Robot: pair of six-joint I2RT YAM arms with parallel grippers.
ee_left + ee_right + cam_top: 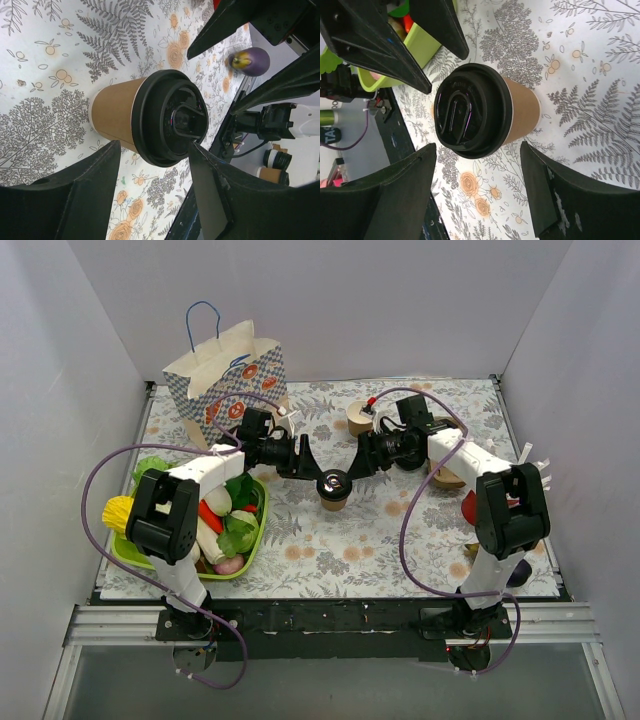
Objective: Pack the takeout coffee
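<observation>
two grippers are positioned at one cup near the middle of the table. the takeout coffee (pixel 334 486) is stood upright on the fern-printed table cover (pixel 400 540), with its black lid (pixel 172 117) seated on the kraft paper wall. the left gripper (pixel 313 472) is brought in from the left and the right gripper (pixel 355 469) from the right, so that their tips are seen just beside the lid, one on either side.

in the left wrist view the cup is framed between the left fingers (pixel 75 205), which are spread apart. their tips are seen at the edges of the cup, and whether contact is made cannot be told. in the right wrist view the right fingers (pixel 385 200) are likewise spread wide, and table cover is visible between each finger and the cup (these fingers stand apart from it). nothing is grasped by either gripper.

a lime-green tray (pixel 258 530) of toy vegetables is located to the left of the cup, under the left arm. a printed paper bag (pixel 228 375) with blue handles is stood at the far left of the table. a second tan cup (pixel 360 420) is placed beyond the grippers. a purple eggplant (pixel 250 61) is seen near the table edge
</observation>
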